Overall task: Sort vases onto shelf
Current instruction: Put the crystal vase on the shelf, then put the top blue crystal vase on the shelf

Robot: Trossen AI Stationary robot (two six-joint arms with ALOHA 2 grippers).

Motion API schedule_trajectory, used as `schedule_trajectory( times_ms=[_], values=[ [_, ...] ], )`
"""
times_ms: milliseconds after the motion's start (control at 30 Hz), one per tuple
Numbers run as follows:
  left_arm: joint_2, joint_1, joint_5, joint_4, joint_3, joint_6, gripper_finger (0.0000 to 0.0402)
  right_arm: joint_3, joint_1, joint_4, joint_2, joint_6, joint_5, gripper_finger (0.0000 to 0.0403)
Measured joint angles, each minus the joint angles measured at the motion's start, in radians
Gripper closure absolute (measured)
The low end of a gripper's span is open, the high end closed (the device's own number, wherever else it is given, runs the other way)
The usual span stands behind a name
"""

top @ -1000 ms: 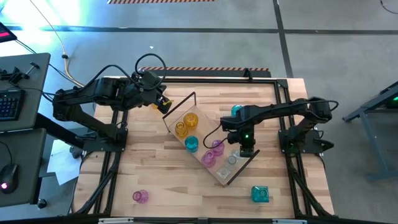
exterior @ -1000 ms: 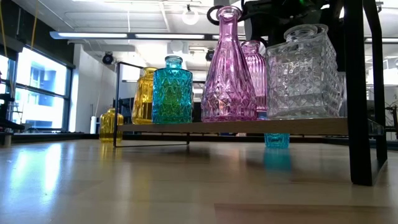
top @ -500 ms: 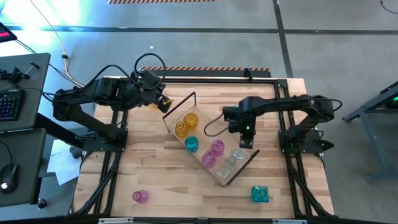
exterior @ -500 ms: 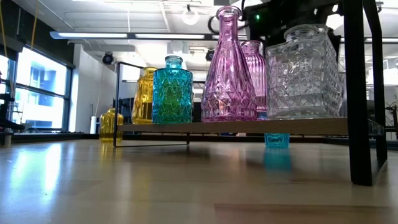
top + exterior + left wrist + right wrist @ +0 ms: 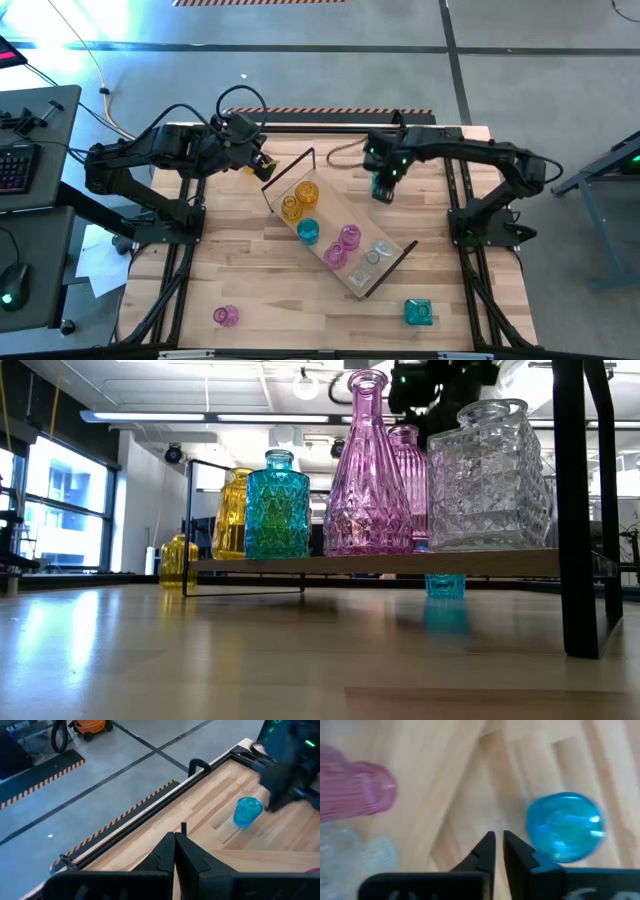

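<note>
The shelf (image 5: 322, 228) lies slantwise mid-table on its black end loops and carries amber (image 5: 299, 199), teal (image 5: 308, 232), pink (image 5: 343, 245) and clear vases (image 5: 373, 258). A round blue vase (image 5: 565, 827) stands on the table beyond it. My right gripper (image 5: 383, 192) hangs just above and beside that vase, pointing down, its fingers a narrow gap apart and holding nothing. My left gripper (image 5: 175, 847) is shut and empty at the far left, above a small amber vase (image 5: 180, 560). A pink vase (image 5: 226, 316) and a teal vase (image 5: 418, 312) sit near the front edge.
A black frame rail (image 5: 330, 125) runs along the table's far edge, with a clamp (image 5: 199, 766) on it. Bare wood lies between the shelf and the near edge. A desk with a keyboard (image 5: 15, 165) stands off the table's left.
My right gripper has left the shelf's right end, where the clear vases stand. It has risen and swung toward the far edge, tipping to point more steeply down, and is now over the blue vase. The vases on the shelf have kept still.
</note>
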State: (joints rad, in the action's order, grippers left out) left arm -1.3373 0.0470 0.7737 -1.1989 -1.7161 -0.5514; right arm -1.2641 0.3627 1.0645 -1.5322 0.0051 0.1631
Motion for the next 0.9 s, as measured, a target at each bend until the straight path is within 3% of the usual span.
schedule_trajectory(
  times_ms=[233,400,633,900],
  values=[
    [0.003,0.059,0.100,-0.034,0.000,0.055,0.0402,0.001,0.134,-0.041,0.000,-0.035,0.038,0.0278],
    [0.062,0.103,0.164,-0.119,0.001,-0.016,0.0401,0.002,0.172,-0.062,0.000,-0.041,0.037,0.0215],
    [0.125,0.152,0.236,-0.281,0.000,-0.201,0.0401,0.002,0.182,-0.068,-0.030,-0.037,0.002,0.0199],
    [0.120,0.158,0.238,-0.293,0.000,-0.223,0.0402,0.003,0.181,-0.032,-0.124,-0.034,0.000,0.0199]
  ],
)
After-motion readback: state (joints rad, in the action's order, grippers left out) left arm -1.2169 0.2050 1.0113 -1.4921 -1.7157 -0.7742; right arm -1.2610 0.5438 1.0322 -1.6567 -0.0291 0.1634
